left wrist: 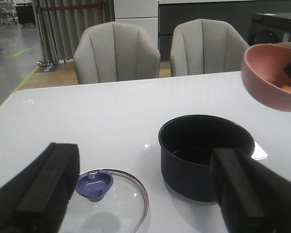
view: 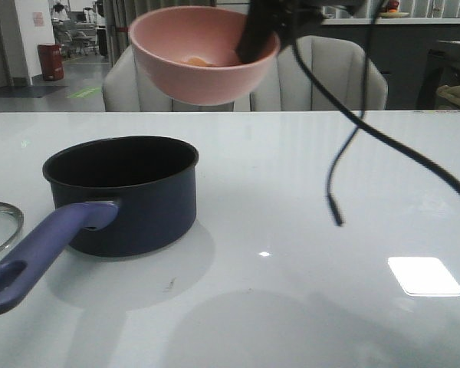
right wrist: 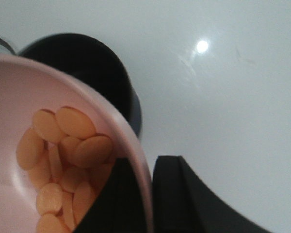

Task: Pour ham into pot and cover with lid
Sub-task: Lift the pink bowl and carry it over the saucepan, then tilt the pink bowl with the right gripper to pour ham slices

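Overhead, the right gripper (right wrist: pixel 148 194) was clamped on the rim of the pink bowl (view: pixel 203 57), one finger inside the wall and the other outside it, and it held the bowl in the air, tipped a little toward the front camera. The ham (right wrist: pixel 63 160) lay inside as a heap of flat orange slices, pooled in the lower part of the bowl just beside the inner finger. Below that gripper and off toward the robot's left stood the pot (view: pixel 126 192), upright on the white table (view: pixel 307 291), its dark inside showing nothing that could be made out; its long blue-purple handle (view: pixel 42 257) reached toward the robot. The bowl was well clear of the pot's rim, not touching it. A black cable (view: pixel 353 146) hung down from the right arm, its loose end close above the table. The left gripper (left wrist: pixel 145 194) hovered low with its fingers spread wide and nothing between them. Just ahead of it, between the fingers in the left wrist view, the lid (left wrist: pixel 109 201) lay flat on the table with its blue knob (left wrist: pixel 94 183) up, beside the pot and apart from it.
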Controlling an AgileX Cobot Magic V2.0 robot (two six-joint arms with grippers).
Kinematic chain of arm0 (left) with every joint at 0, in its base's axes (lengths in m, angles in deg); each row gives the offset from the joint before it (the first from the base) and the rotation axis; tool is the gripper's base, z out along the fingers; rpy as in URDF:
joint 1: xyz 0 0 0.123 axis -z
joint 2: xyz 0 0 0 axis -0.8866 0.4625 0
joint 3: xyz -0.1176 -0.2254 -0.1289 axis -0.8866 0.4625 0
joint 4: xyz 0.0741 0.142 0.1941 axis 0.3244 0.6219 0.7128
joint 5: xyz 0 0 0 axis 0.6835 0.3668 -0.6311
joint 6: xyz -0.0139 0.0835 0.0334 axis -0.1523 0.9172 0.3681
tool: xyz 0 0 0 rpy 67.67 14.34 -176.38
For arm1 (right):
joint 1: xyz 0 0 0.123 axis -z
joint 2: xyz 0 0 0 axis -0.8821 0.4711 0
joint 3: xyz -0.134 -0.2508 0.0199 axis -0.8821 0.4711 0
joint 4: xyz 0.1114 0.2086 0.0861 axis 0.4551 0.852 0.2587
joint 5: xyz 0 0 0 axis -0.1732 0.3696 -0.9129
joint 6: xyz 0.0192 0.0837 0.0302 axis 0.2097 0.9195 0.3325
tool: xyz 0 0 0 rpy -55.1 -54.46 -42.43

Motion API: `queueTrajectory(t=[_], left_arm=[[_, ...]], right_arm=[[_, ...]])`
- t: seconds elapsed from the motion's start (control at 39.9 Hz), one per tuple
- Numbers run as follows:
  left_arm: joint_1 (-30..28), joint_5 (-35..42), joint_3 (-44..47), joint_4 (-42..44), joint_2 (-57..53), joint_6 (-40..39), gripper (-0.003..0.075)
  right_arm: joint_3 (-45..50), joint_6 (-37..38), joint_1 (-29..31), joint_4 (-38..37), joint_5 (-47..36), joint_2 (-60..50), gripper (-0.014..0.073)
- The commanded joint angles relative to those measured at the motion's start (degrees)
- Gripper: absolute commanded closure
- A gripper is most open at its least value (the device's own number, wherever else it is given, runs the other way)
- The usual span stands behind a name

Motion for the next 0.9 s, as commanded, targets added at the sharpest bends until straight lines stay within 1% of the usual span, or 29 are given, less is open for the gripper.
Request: queueTrajectory(t=[0.0,0.13,0.18,0.23,0.33,0.45,0.6,0.73,0.83,0.88], left_arm=[[0.39,4.04,-1.46,-0.55,0.40,-0.05,0.0138],[0.39,3.74,-1.46,-0.65,0.40,-0.05,0.0138],[0.39,3.59,-1.46,-0.92,0.40,-0.05,0.0138],[0.39,3.59,-1.46,-1.36,0.40,-0.05,0.0138],[0.39,3.59,-1.46,-1.48,0.40,-0.05,0.0137],[0.39,3.59,-1.46,-1.61,0.40,-0.05,0.0137],[0.39,3.59,-1.46,-1.61,0.40,-0.05,0.0138],[0.39,3.59,-1.46,-1.61,0.40,-0.05,0.0138],[0.39,3.59,-1.46,-1.61,0.40,-0.05,0.0138],[0.39,3.59,-1.46,-1.61,0.40,-0.05,0.0138]], right_arm=[[-3.39,0.44,-2.66,-3.79,-8.77,-0.64,0.0457],[-3.33,0.58,-6.12,-12.33,-16.82,1.04,0.0457],[-3.26,1.63,-7.02,-14.84,-20.21,1.56,0.0457],[-2.88,2.48,-7.50,-15.81,-23.47,1.90,0.0457],[-0.81,2.78,-7.82,-15.88,-31.71,2.19,0.0457],[4.28,2.73,-7.82,-15.93,-43.07,2.19,0.0457],[13.21,1.92,-7.87,-15.93,-61.46,2.26,0.0457],[19.84,-2.01,-7.87,-15.93,-78.56,3.47,0.0457],[22.29,-6.95,-7.87,-16.38,-88.82,5.71,0.0457],[22.79,-9.67,-7.87,-16.77,-92.41,6.90,0.0457]])
